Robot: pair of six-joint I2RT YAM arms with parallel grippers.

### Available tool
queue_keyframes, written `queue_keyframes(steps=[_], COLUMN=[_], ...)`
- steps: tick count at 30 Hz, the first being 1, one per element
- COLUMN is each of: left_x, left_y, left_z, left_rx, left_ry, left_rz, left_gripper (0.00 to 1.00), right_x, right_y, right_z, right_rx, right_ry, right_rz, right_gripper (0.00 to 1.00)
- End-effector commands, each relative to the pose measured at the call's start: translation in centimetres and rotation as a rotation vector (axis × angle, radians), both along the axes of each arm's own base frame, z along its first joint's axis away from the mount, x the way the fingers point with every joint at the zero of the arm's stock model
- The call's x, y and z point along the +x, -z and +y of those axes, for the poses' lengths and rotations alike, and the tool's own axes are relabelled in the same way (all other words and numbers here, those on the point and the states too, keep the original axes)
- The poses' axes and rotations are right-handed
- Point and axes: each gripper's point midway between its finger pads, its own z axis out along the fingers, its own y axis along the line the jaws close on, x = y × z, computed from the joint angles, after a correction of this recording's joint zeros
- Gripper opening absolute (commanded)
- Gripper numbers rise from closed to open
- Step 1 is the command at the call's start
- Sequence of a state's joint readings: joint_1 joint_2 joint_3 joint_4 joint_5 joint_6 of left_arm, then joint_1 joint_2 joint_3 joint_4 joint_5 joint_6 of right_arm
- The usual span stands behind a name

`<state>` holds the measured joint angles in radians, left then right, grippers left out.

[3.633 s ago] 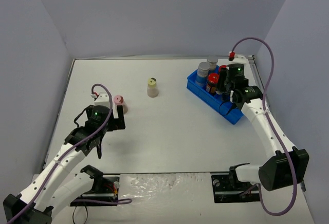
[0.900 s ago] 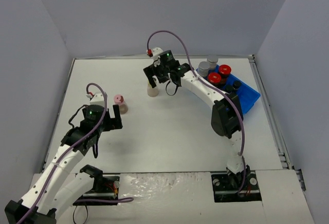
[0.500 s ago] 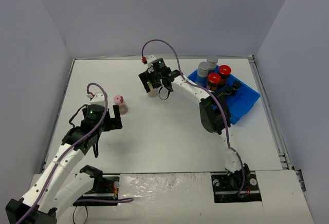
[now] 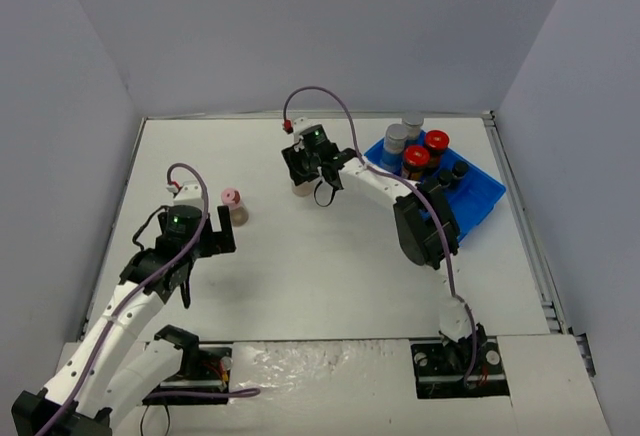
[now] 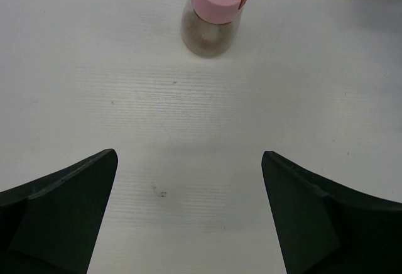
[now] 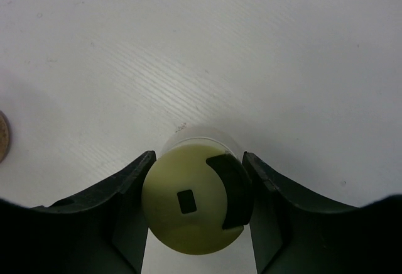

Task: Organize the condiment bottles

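Observation:
The cream-lidded jar (image 6: 195,208) is held in my right gripper at mid-back; only its lower body (image 4: 300,190) shows in the top view. My right gripper (image 6: 198,159) is straight above it, one finger pressed on each side of the lid (image 4: 303,176). The pink-lidded jar (image 5: 217,7) stands upright at the left (image 4: 232,203). My left gripper (image 5: 188,158) is open and empty just short of it (image 4: 220,220). Two grey-capped jars (image 4: 397,137), two red-lidded jars (image 4: 415,155) and tiny dark-capped jars (image 4: 459,168) stand in the blue tray (image 4: 482,199).
The blue tray sits at the back right, close to the right wall. Grey walls close in the table on the left, back and right. The right arm stretches across the table's middle from the tray side to the cream-lidded jar.
My right arm swung from the blue tray over to the cream-lidded jar, and its fingers have now closed around the lid. My left gripper stays by the pink-lidded jar.

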<state>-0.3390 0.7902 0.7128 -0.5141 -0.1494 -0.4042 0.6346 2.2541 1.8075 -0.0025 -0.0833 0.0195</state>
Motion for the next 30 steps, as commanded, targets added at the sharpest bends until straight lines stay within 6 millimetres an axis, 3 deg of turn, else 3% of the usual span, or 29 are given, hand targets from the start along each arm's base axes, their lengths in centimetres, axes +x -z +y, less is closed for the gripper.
queue_keyframes(steps=[1,7,9,12,14,16,22,30], left_x=[1.7,1.7,1.8,1.8,1.9,1.9,2.0,1.9], left_y=[-2.6,-2.8,-2.7,-2.7,-2.7,-2.6,-2.6,-2.9], left_z=[-0.4,-0.3,-0.2,-0.1,-0.1,-0.1,0.0,0.3], left_rx=[-0.024,-0.032,-0.036,-0.04,-0.044,-0.045,-0.053,-0.05], left_ry=[0.004,-0.002,-0.005,-0.008,-0.008,-0.011,-0.014,-0.026], left_rz=[-0.09,-0.094,-0.094,-0.096,-0.095,-0.09,-0.09,-0.101], left_gripper=[0.97,0.97,0.97,0.97,0.97,0.97,0.97,0.97], right_x=[-0.4,-3.5,-4.1,-6.3,-7.4,-8.7,-9.7,-7.5], right_y=[-12.0,-18.4,-17.3,-18.1,-16.7,-16.4,-14.5,-11.0], right_z=[-3.3,-16.0,-21.2,-29.0,-34.1,-38.1,-45.0,-48.0], right_rx=[0.109,0.18,0.155,0.146,0.139,0.141,0.14,0.104], right_ry=[0.089,0.35,0.49,0.706,0.851,0.966,1.203,1.283], right_rz=[-0.193,-0.249,-0.233,-0.254,-0.228,-0.22,-0.194,-0.15], right_gripper=[0.08,0.03,0.01,0.0,0.0,0.0,0.0,0.0])
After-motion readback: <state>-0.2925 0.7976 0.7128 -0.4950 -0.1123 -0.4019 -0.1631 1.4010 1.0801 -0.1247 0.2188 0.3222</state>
